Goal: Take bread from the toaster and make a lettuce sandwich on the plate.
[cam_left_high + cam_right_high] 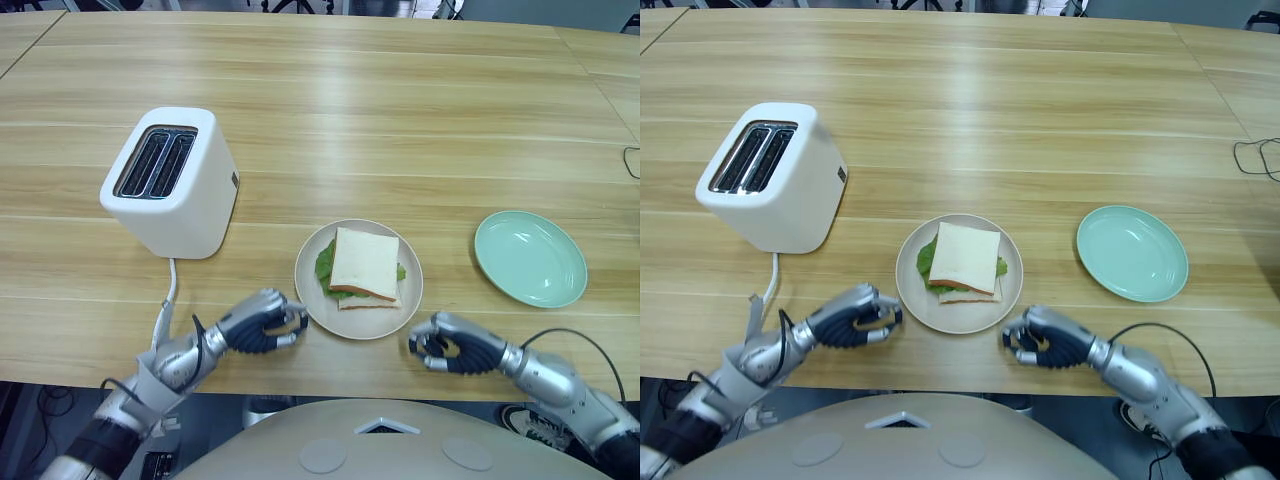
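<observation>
my left hand (255, 325) and right hand (455, 347) hover at the near edge of the surface (400, 120), one just beside each side of the plate (304, 278), fingers (290, 322) clenched on nothing, while the bread (365, 260) sits stacked on that plate with lettuce (324, 268) between the slices, the toaster (185, 205) standing back on my left.

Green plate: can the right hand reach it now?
Probably yes. The right hand is curled and empty, and only bare table lies between it and the green plate.
</observation>
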